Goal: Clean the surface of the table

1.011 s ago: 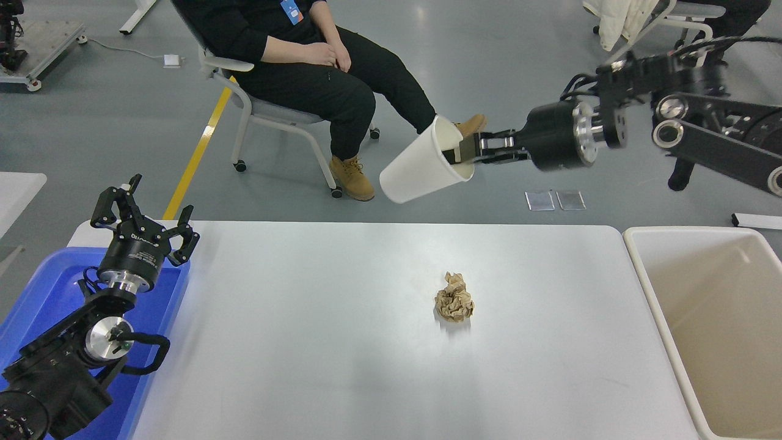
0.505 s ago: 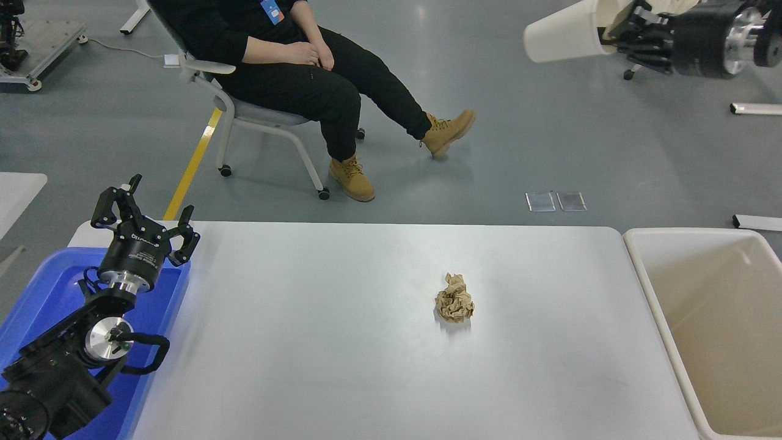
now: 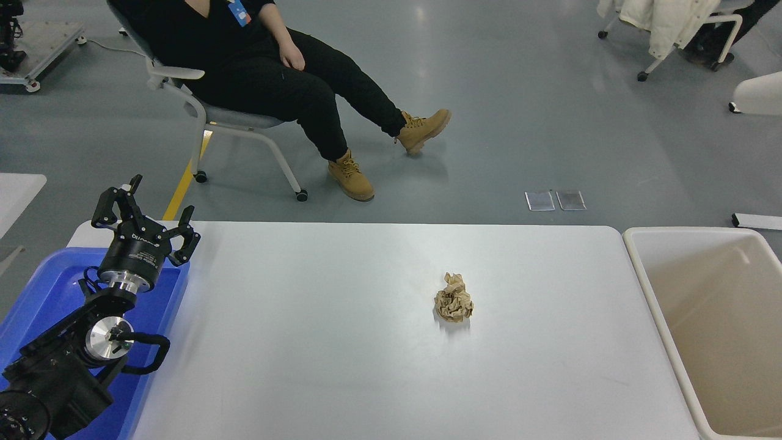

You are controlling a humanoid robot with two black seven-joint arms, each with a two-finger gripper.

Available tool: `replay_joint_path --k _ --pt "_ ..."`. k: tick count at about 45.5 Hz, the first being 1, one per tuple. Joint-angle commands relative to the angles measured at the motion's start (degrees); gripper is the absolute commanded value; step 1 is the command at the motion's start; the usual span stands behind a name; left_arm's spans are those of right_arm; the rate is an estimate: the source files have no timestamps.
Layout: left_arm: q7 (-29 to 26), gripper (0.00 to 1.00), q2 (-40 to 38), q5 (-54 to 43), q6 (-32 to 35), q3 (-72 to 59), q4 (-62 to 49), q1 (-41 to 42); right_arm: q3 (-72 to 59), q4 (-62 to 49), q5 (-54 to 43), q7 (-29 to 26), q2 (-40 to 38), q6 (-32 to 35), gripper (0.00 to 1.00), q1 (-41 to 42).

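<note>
On the table surface [image 3: 317, 342], one crumpled brown paper ball [image 3: 454, 305] sat right of centre, uncleared. Beige bin [image 3: 647, 287] at 3 o'clock looked empty. My left claw [image 3: 143, 220] hung apart at 9 o'clock over the blue tray [image 3: 43, 287]; right claw out of view.

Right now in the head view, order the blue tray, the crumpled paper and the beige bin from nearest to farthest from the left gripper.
1. Blue tray: directly under the left gripper, at the table's left end.
2. Crumpled paper: on the table surface, right of center.
3. Beige bin: beyond the table's right end.
</note>
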Motion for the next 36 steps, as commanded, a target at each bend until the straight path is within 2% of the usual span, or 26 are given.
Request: replay_joint_path --k 1,9,17,36 --pt "0.0 1.00 0.0 0.0 0.0 0.0 0.0 0.0 -2.6 -3.5 2.8 -4.4 2.5 -11.2 0.00 -10.0" --pt "0.0 1.00 0.0 -0.1 0.0 0.0 0.0 0.0 -3.7 -4.5 2.9 -6.0 5.8 -16.6 0.00 -17.5" --pt "0.0 1.00 0.0 0.0 0.0 0.0 0.0 0.0 -5.1 -4.5 3.0 -6.2 9.8 -17.7 0.00 -22.9" --pt "0.0 1.00 0.0 -0.1 0.0 0.0 0.0 0.0 -5.7 -4.1 3.1 -6.3 13.4 -17.8 0.00 -29.0"
